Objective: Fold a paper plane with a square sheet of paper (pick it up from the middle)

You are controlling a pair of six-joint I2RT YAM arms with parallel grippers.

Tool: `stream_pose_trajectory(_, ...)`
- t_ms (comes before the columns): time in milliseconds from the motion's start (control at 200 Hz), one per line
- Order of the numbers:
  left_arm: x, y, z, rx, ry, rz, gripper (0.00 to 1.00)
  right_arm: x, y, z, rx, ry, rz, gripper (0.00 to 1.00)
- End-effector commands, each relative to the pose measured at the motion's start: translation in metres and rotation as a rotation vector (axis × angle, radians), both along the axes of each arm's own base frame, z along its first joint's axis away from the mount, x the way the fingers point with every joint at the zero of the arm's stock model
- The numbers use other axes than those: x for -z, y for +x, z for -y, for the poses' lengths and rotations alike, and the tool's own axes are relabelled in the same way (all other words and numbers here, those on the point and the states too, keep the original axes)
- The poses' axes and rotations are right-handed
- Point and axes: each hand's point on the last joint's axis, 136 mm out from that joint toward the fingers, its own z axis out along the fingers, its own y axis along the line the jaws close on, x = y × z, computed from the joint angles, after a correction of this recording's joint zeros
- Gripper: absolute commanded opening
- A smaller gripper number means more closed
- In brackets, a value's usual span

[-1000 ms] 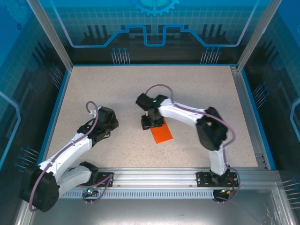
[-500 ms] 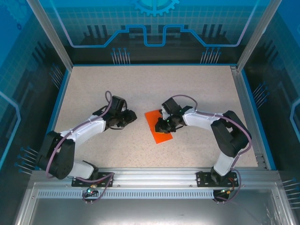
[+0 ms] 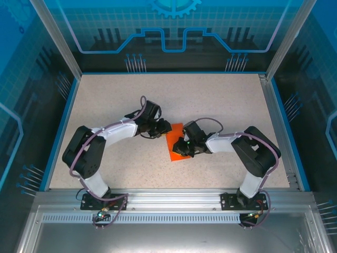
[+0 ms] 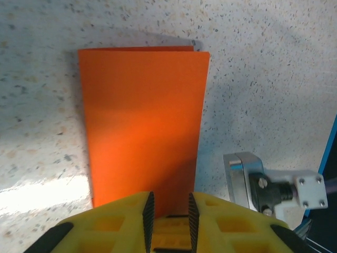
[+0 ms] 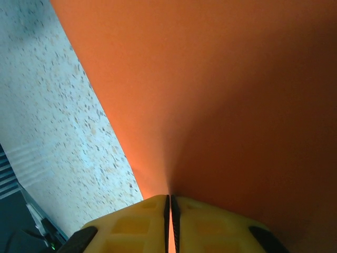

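- The square sheet of paper [image 3: 174, 135], bright orange, smooth and folded into a two-layered oblong, lies flat at mid-table between the two grippers.
- The right gripper [image 5: 169, 203] presses down on the sheet inside one edge, its yellow fingers pressed together, and the paper lies smooth under the fingertips.
- The left gripper [image 4: 168, 206] hovers above the sheet, its ribbed pads a narrow gap apart and not squeezing.
- A pale, bolted metal fitting [image 4: 247, 176] sits just beside the sheet.
- The table [image 3: 105, 105] is matte speckled beige with a blue rim.
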Motion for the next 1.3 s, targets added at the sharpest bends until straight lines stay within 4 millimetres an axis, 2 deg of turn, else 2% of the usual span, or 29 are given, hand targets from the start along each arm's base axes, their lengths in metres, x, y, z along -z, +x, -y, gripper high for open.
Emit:
stream_pose_trajectory(0,0.001,0.002,0.010,0.022,-0.015,-0.038,0.27,0.022,-0.006,0.012,0.099,-0.075,-0.038,0.14)
stream_pose_trajectory(150,0.005,0.011,0.016,0.042,-0.007,-0.040,0.26,-0.019,0.007,0.007,0.041,-0.007,0.075,0.18)
stream_pose_trajectory(220,0.008,0.015,0.018,0.047,-0.001,-0.047,0.25,-0.032,0.007,0.017,0.033,-0.033,0.110,0.22)
stream_pose_trajectory(300,0.013,0.018,0.019,0.049,0.010,-0.056,0.24,-0.036,0.003,0.032,0.033,-0.085,0.107,0.24)
stream_pose_trajectory(450,0.024,0.021,0.016,0.048,0.047,-0.070,0.23,-0.028,-0.011,0.059,0.050,-0.168,0.059,0.27)
stream_pose_trajectory(595,0.035,0.023,0.014,0.053,0.059,-0.083,0.23,-0.019,-0.023,0.068,0.058,-0.189,0.021,0.30)
stream_pose_trajectory(785,0.049,0.025,0.008,0.047,0.085,-0.106,0.23,-0.010,-0.032,0.074,0.057,-0.209,-0.011,0.31)
stream_pose_trajectory(1035,0.066,0.022,-0.001,0.046,0.121,-0.134,0.23,-0.004,-0.031,0.075,0.056,-0.223,-0.021,0.33)
stream_pose_trajectory(1295,0.073,0.019,-0.005,0.050,0.132,-0.146,0.23,0.006,-0.031,0.078,0.069,-0.258,-0.048,0.35)
